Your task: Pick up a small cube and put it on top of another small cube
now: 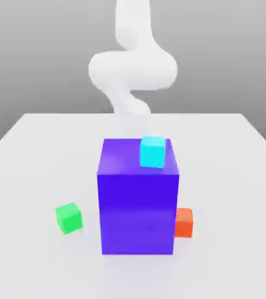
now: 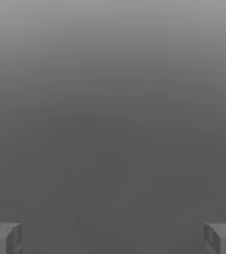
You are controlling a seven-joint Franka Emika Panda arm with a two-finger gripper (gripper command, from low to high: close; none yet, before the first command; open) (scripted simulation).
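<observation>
Blue-violet block [image 1: 136, 204], one cyan cube [image 1: 153, 152], one green cube [image 1: 69, 218]

A big blue-violet block [image 1: 137, 204] stands near the middle of a white table [image 1: 30, 175]. A small light-blue cube [image 1: 153, 152] sits on top of the block, close to its edge on the exterior view's right. A little green cube [image 1: 69, 218] rests on the table on the exterior view's left, apart from the block, and a little orange cube [image 1: 184, 222] sits just beside the block on the other side.
</observation>
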